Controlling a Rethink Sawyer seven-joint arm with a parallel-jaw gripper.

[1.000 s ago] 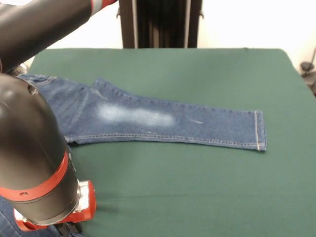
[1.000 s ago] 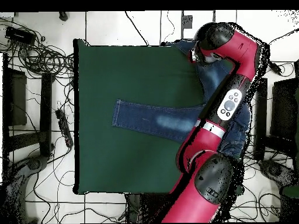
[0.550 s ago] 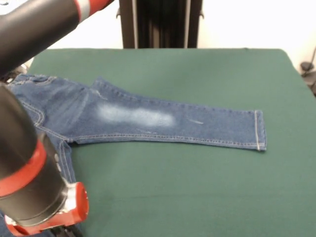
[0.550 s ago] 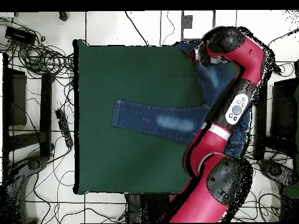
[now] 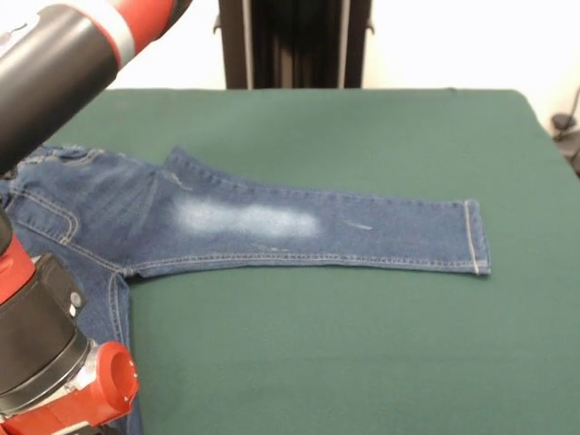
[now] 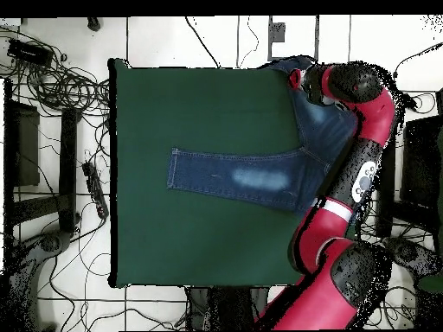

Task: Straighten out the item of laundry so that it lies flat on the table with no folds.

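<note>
- Overhead view: jeans reach one leg across the bench; their other leg overhangs its edge beside my arm.
- I cannot tell the fingers' state.

Jeans on table, 1 leg flat.

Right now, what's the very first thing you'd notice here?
The big red and black robot arm fills the front view's lower left corner. Behind it, the blue jeans lie on the green table, one leg stretched out flat with a whitish faded patch.
</note>
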